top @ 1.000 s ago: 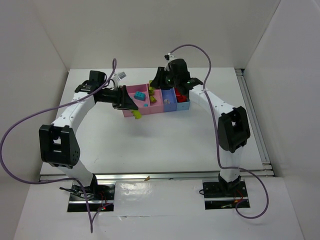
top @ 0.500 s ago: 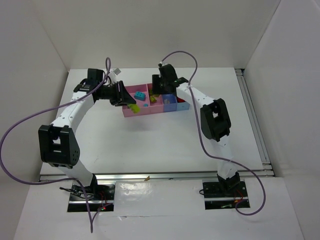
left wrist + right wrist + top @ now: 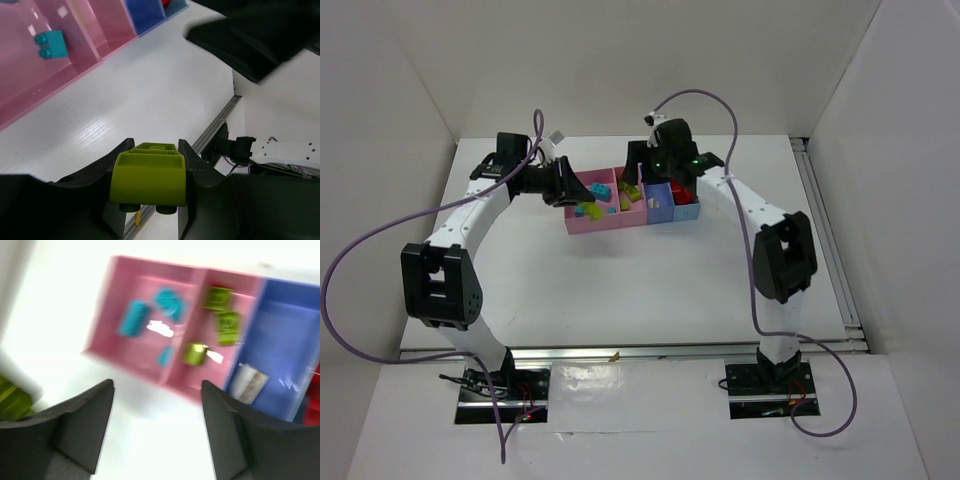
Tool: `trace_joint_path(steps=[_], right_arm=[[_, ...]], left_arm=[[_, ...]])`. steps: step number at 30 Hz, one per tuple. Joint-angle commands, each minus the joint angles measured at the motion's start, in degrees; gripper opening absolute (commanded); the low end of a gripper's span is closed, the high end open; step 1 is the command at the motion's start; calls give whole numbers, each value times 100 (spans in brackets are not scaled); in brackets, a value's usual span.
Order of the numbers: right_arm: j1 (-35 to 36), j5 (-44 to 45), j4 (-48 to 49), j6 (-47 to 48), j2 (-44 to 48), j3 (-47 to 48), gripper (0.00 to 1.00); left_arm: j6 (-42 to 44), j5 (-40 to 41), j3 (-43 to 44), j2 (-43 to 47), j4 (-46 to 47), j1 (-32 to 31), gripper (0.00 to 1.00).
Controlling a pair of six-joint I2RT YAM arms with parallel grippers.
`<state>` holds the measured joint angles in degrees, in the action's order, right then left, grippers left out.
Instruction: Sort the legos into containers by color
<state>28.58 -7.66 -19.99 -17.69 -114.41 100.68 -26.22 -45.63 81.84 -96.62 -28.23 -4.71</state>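
My left gripper (image 3: 580,201) (image 3: 153,146) is shut on a yellow-green lego (image 3: 590,211) (image 3: 148,179), held above the near-left corner of the containers (image 3: 610,222). My right gripper (image 3: 637,180) (image 3: 156,390) is open and holds nothing, hovering over the two pink bins. The left pink bin (image 3: 112,335) holds cyan legos (image 3: 132,318). Yellow-green legos (image 3: 227,321) lie in the second pink bin (image 3: 197,390). A pale beige lego (image 3: 250,382) sits in the periwinkle bin (image 3: 290,315). Red legos (image 3: 682,187) fill the light blue bin (image 3: 688,210).
White walls close in the table on the left, back and right. A metal rail (image 3: 825,235) runs along the table's right edge. Purple cables (image 3: 380,240) loop off both arms. In the left wrist view the right arm's dark body (image 3: 260,35) hangs close by.
My right gripper has gone from shut to open over the pink bins. My left gripper has carried its yellow-green lego a little back, up to the bins' near-left corner.
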Motion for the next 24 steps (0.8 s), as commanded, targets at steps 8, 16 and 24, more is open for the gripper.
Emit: trace_joint_path(steps=[8,16,24], right_arm=[[-178,-4647,1111,249,1298,-1270,93],[-1,-5052,918,530,877,-902,93],[51,-5254,1488,127,481,-822,74]], left_arm=[[90,-1852,403,-278,652,-21,0],[29,-2196,508,-279,819,-73,0],[-24,-2249,508,-279,933,-179,0]])
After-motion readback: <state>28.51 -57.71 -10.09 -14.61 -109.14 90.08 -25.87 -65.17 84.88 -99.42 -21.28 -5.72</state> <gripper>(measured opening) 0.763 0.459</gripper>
